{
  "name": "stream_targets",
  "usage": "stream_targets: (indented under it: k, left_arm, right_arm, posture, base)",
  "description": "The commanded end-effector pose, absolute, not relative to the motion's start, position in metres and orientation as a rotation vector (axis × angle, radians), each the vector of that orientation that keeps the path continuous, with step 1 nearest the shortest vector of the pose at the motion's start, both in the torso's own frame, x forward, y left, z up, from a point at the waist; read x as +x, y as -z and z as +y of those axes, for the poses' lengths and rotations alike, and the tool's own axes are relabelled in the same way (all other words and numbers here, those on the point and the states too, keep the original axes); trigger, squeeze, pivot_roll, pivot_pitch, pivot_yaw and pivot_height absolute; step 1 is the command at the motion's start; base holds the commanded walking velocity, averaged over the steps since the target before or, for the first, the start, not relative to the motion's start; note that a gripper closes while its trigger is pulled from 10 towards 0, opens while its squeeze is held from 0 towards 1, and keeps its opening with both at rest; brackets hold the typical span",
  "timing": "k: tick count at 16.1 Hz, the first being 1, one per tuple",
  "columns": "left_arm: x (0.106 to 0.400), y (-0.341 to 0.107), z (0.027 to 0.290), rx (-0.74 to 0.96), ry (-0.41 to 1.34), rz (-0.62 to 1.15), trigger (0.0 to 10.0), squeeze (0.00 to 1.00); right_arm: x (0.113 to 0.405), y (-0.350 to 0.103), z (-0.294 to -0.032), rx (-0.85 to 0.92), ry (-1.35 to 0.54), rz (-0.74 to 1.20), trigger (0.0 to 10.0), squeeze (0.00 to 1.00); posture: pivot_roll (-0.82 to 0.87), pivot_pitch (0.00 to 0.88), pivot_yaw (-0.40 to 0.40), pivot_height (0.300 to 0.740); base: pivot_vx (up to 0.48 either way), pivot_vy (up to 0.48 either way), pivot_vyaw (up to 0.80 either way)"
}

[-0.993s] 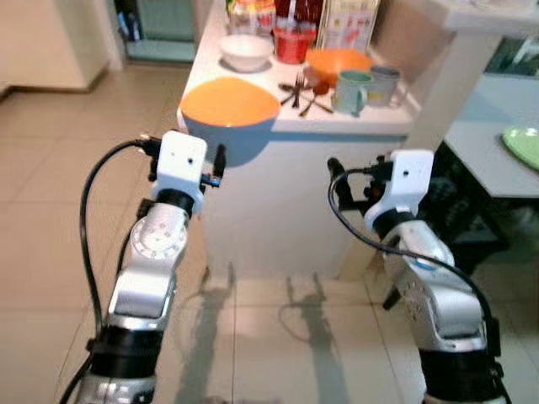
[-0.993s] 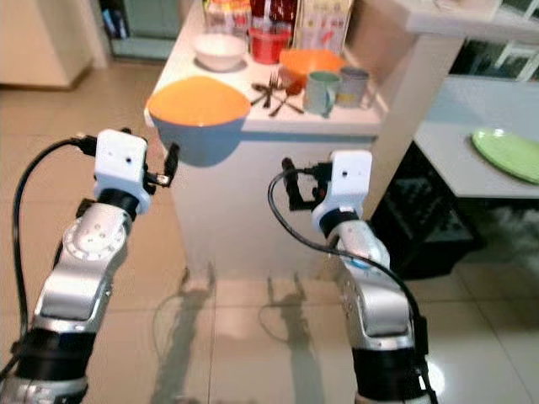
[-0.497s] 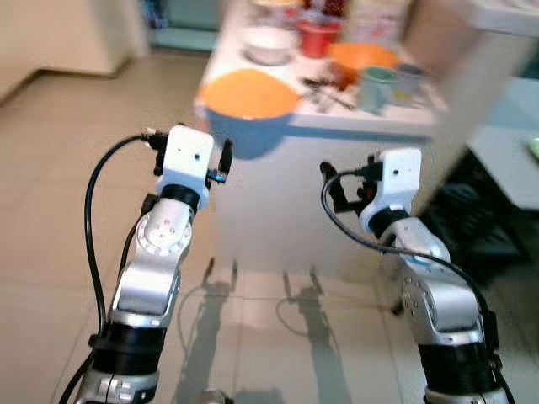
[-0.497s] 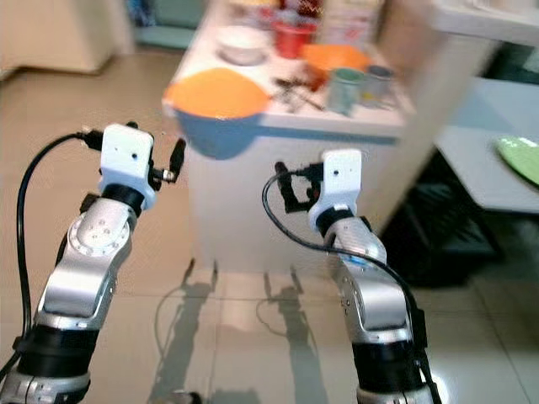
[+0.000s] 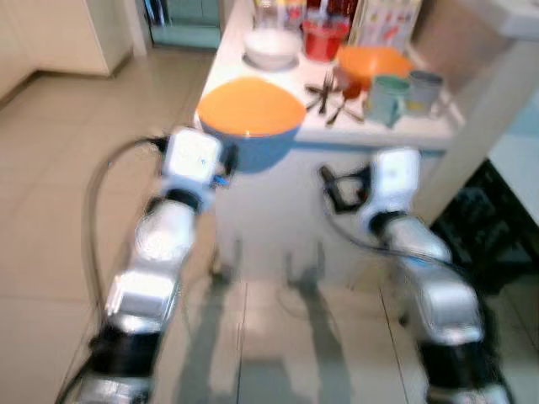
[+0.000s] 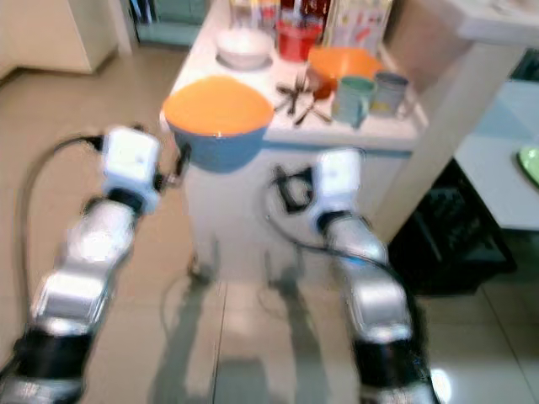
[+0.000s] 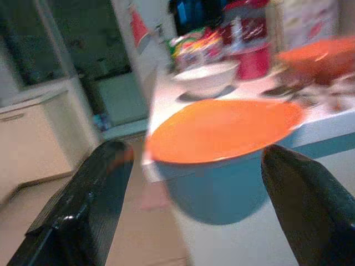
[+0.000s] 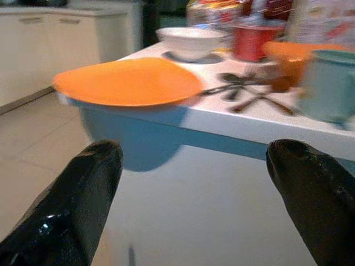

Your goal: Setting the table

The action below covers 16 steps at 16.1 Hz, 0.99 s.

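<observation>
At the near left corner of the white bench (image 6: 370,139), an orange plate (image 6: 217,105) is seen overhanging the edge. Farther back are placed a white bowl (image 6: 242,46), a red cup (image 6: 296,38), an orange bowl (image 6: 344,62), cutlery (image 6: 296,97) and two mugs (image 6: 352,98). The left gripper (image 7: 194,194) and right gripper (image 8: 194,199) are held short of the bench, jaws wide apart and empty. The overhanging plate could be knocked off if an arm is advanced while the head views are blurred.
</observation>
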<state>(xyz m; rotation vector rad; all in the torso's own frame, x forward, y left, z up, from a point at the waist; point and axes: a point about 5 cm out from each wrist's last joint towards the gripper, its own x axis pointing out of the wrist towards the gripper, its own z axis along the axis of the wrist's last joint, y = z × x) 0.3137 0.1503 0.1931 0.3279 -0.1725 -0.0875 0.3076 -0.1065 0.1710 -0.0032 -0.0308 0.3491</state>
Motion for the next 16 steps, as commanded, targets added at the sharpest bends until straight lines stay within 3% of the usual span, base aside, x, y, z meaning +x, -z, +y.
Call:
stream_targets:
  k: [1, 4, 16]
  left_arm:
    - [0.313, -0.198, 0.139, 0.320, 0.119, -0.197, 10.0, 0.00]
    - [0.313, -0.199, 0.141, 0.321, 0.117, -0.200, 10.0, 0.00]
    - [0.313, -0.199, 0.140, 0.328, 0.131, -0.202, 10.0, 0.00]
  right_arm:
    - [0.308, -0.171, -0.119, -0.026, -0.314, -0.034, 10.0, 0.00]
    - [0.311, -0.173, -0.119, -0.027, -0.309, -0.039, 10.0, 0.00]
    - [0.314, -0.187, -0.120, -0.018, -0.338, -0.060, 10.0, 0.00]
  posture:
    - [0.00, 0.000, -0.067, 0.740]
    - [0.01, 0.000, -0.070, 0.740]
    - [0.00, 0.000, -0.067, 0.740]
  base:
    - [0.364, 0.000, 0.58]
    - [0.369, 0.000, 0.67]
    - [0.370, 0.000, 0.00]
